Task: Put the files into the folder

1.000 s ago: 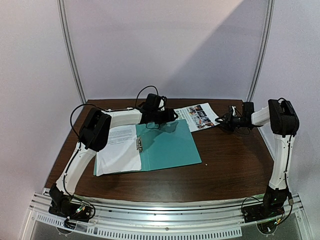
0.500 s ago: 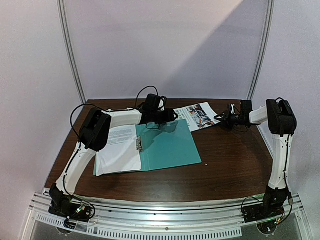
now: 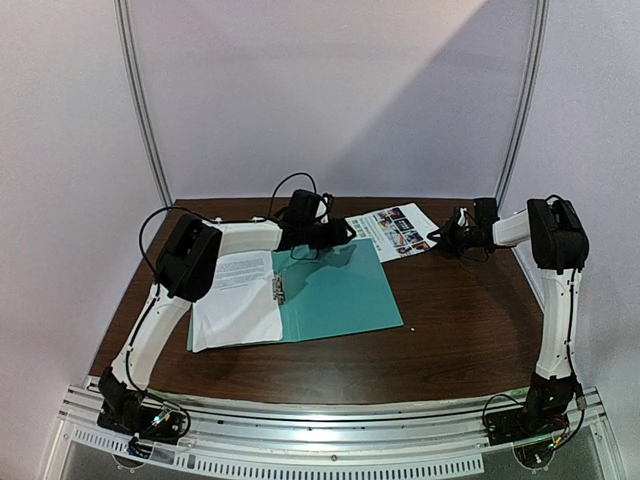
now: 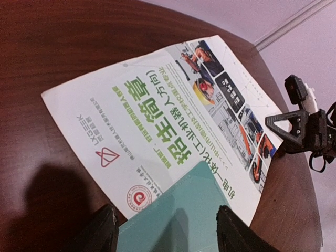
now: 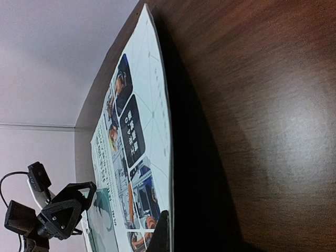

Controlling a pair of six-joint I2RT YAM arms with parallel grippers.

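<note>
The teal folder (image 3: 335, 290) lies open on the table, its metal clip (image 3: 278, 288) at the spine. The plain white text sheet (image 3: 235, 300) lies on its left half. The colour photo sheet (image 3: 397, 230) lies behind the folder's far right corner, partly under it. My left gripper (image 3: 345, 232) hovers open over that corner; in the left wrist view (image 4: 167, 231) its fingers straddle the folder corner (image 4: 184, 210) and the colour sheet (image 4: 157, 110). My right gripper (image 3: 437, 240) is shut on the colour sheet's right edge (image 5: 157, 131), which is raised off the table.
The brown table (image 3: 450, 320) has a straight far edge with white walls close behind. A tiny pale speck (image 3: 413, 328) lies right of the folder. The two grippers sit close together at the back of the table.
My right arm has moved slightly left and back, and the colour sheet has shifted a little with it. The left arm has hardly moved.
</note>
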